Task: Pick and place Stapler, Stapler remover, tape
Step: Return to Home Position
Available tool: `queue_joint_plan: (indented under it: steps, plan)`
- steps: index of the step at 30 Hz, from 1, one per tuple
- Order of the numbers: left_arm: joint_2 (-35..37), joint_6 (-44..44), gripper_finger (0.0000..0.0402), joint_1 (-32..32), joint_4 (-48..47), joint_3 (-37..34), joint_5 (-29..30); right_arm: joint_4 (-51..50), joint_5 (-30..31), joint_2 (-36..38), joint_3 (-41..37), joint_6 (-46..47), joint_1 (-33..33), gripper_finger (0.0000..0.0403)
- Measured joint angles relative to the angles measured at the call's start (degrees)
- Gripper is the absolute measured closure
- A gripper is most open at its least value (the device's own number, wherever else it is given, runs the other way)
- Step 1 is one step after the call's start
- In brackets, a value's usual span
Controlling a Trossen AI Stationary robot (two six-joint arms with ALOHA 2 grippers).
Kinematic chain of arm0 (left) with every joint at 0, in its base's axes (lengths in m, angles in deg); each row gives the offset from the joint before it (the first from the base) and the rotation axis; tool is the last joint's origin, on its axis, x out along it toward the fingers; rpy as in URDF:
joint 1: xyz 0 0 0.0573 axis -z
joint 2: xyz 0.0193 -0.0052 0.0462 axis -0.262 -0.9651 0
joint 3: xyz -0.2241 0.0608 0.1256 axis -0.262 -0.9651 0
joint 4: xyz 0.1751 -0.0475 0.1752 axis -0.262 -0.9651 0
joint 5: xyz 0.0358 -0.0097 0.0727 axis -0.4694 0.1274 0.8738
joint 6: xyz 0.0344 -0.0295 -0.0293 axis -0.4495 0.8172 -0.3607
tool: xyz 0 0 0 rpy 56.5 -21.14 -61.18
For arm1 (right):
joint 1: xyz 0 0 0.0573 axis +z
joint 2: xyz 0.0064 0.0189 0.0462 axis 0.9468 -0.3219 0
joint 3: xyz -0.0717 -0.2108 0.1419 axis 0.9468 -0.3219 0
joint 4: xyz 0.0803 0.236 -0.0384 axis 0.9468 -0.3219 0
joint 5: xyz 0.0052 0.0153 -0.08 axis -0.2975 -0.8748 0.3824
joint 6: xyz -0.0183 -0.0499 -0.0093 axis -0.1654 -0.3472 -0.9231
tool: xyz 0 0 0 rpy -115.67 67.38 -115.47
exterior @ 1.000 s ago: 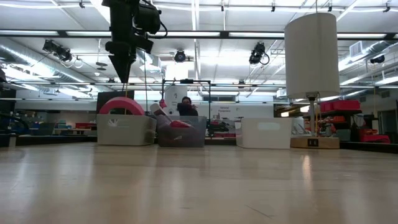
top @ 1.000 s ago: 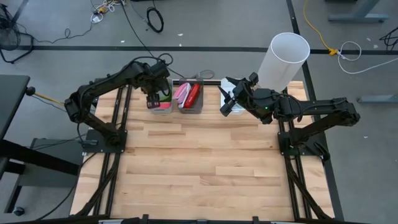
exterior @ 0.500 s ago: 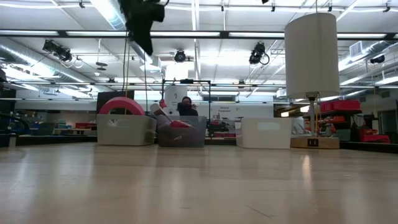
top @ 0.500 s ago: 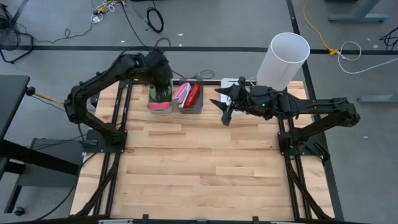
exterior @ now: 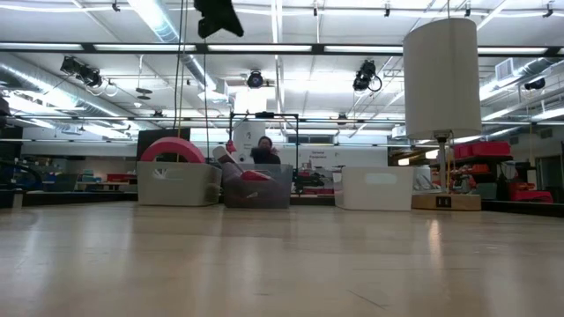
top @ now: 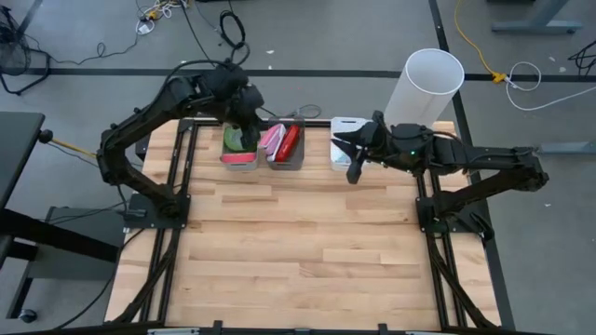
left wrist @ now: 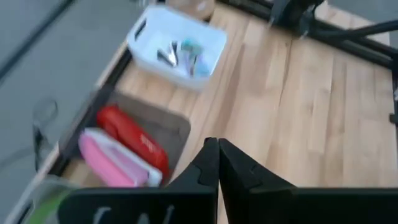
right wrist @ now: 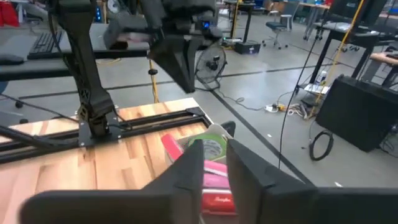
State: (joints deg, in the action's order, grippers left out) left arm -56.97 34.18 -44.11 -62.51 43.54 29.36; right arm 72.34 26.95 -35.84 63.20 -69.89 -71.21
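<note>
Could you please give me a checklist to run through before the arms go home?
1. Left gripper empty, shut, high over gray bin: ok.
2. Right gripper empty, open: ok.
3. Pink tape inside gray bin: ok.
4. Red stapler, pink stapler inside middle bin: ok.
5. Staple removers inside white bin: ok.
6. Green tape binned: ok.

Robotics lab: ceiling ducts [exterior: 31, 72], floor cables [top: 228, 28].
</note>
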Motion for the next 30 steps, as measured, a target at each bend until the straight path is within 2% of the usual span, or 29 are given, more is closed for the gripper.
queue_joint_plan:
  steps: [4,7,11,15,18,27,30]
  plan:
    - [0.0,1.85,0.0398,4.23,5.75,0.0,4.64,-1.97,-4.72,1.52,-0.91,1.56,0.0,0.0372]
    - [0.03,3.09,0.0398,8.37,12.5,-0.59,9.2,-0.68,-9.5,3.26,-4.84,3.53,0.25,0.0397]
    - [-0.04,3.17,0.0399,13.9,20.23,-3.13,14.42,5.7,-10.45,5.8,-12.57,6.25,2.06,0.0398]
    - [0.02,3.23,0.0399,18.62,25.65,-6.36,16.39,12.9,-10.45,8.85,-19.73,8.5,3.42,0.0401]
    - [-0.01,5.01,0.04,21.91,33.44,-11.37,17.42,16.12,-10.41,11.25,-24.45,9.44,4.04,0.0401]
    - [0.66,8.55,0.0401,29.41,52.84,-25.02,25.83,19.45,-10.7,18.0,-34.0,7.31,4.22,0.0402]
    - [2.3,9.23,0.0401,30.47,57.82,-29.45,26.32,19.49,-15.15,19.66,-36.07,6.58,4.2,0.0402]
